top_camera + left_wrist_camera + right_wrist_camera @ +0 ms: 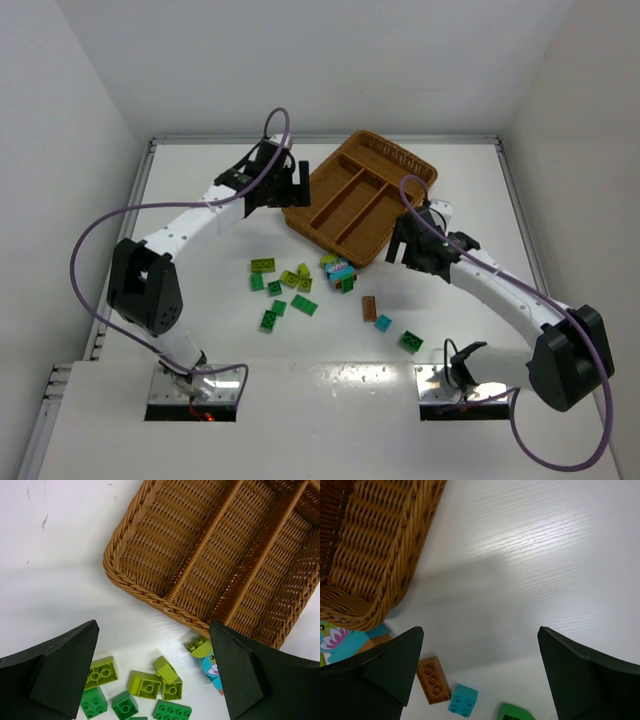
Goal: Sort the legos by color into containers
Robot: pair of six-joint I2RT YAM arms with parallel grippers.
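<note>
A: L gripper (291,186), R gripper (480,630), status?
B: Both w/ fingers spread, gripping nothing.
A: Legos (263,265)?
B: Loose on table (460,180), approx. 7 o'clock of tray (318,172), near it.

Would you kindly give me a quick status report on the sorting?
Left gripper open, empty, by wicker tray corner. Right gripper open, empty, beside tray. Legos all loose on table; compartments in view empty. No obstruction seen.
</note>
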